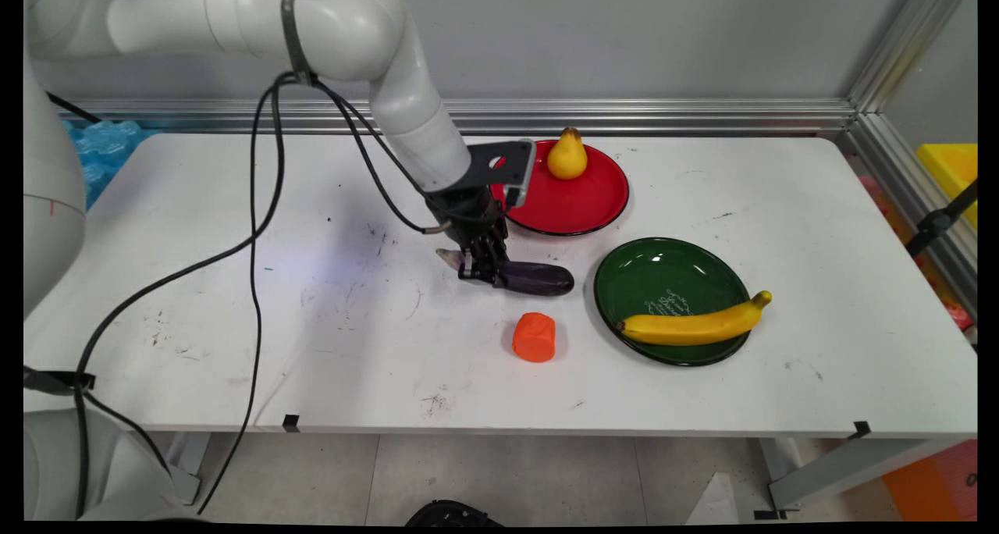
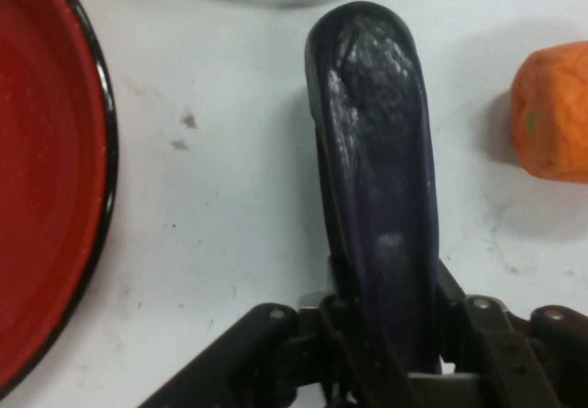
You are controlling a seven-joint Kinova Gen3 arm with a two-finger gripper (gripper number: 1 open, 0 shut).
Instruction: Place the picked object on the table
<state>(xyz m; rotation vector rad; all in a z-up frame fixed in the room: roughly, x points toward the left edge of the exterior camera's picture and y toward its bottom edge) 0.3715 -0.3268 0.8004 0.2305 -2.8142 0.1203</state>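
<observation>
White table (image 1: 234, 323), scuffed and marked, carrying everything. White arm reaching in from the upper left with black cables hanging off it, bent down toward the table's middle.

Toward the far edge, just right of centre: red plate (image 1: 577, 206) with a dark rim. Nearer the right edge and closer to the near edge: green plate (image 1: 663, 272), well clear of the red one, with bare table between them.

On the green plate, along its near side: yellow banana (image 1: 691, 327), tip poking out over the rim toward the right edge.

On the bare table between the two plates and a little left of them: dark purple eggplant (image 1: 538, 278), lying flat, its rounded end pointing at the green plate without touching it. Seen from the hand as a long glossy body (image 2: 381, 178) running straight up out of the linkage, red plate (image 2: 46, 169) to one side, apart.

At the far side of the red plate: yellow pear (image 1: 567, 157), upright.

Near the eggplant on the near-edge side, not touching: small orange block (image 1: 534, 337) (image 2: 551, 109), rounded at the corners, also visible from the hand.

Black gripper (image 1: 484, 268) low at the table surface, clenched on the eggplant's stem end, fingers pressed to both flanks (image 2: 386, 362). Eggplant apparently resting on the table.
</observation>
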